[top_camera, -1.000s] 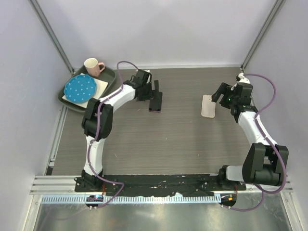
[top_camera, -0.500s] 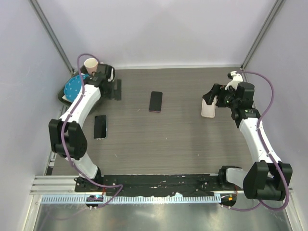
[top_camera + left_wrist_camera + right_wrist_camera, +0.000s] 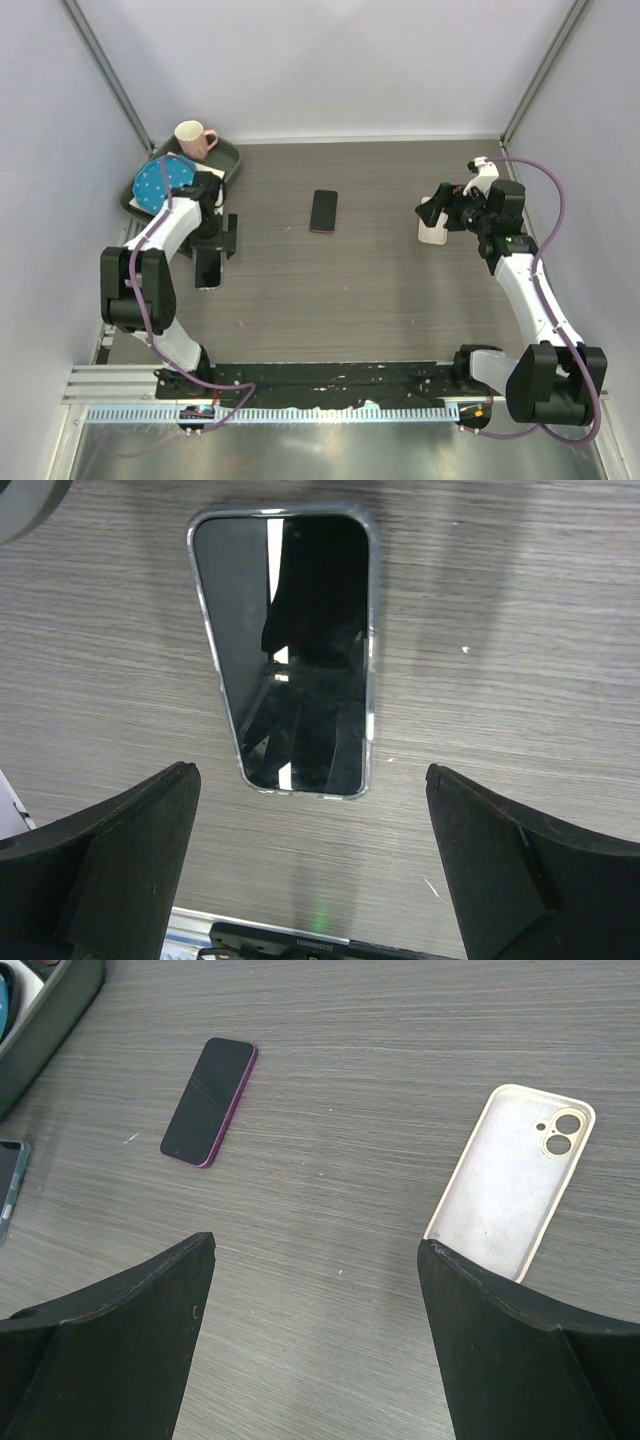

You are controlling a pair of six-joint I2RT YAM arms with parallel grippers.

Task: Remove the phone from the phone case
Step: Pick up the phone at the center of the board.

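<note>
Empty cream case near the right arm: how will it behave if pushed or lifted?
Probably light: the case is a thin empty shell, lying inside up. It is likely somewhat flexible, given its thin walls and camera cutout, though the pictures can't confirm that. It lies flat on the table, so it should slide rather than tip or roll.

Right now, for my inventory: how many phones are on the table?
2: a purple-edged black phone in the middle; a clear-cased black phone under the left hand. None seems hidden.
</note>
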